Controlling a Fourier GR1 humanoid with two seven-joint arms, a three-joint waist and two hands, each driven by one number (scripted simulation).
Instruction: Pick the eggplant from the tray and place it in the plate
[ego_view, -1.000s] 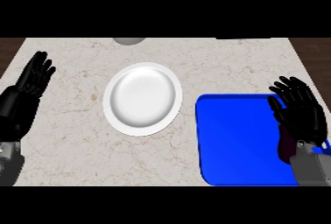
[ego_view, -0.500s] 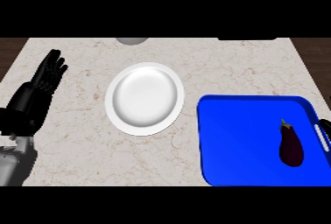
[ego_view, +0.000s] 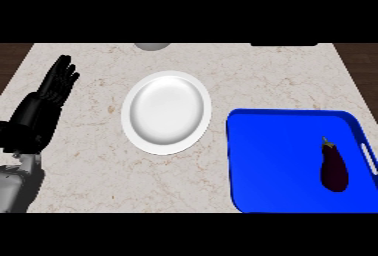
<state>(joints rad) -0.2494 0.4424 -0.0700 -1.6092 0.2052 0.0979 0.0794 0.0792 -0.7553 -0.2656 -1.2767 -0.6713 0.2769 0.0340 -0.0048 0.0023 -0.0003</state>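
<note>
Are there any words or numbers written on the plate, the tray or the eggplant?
None: no words, numbers, labels or signs can be read anywhere.
The white plate is plain.
The blue tray has no writing.
The purple eggplant on the tray has no sticker.
The marble counter and the left hand show no marks either.

No readable text or labels.

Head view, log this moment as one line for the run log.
eggplant: lying in blue tray, right side | plate: empty | left hand: open, resting at left | right hand: out of view
</note>
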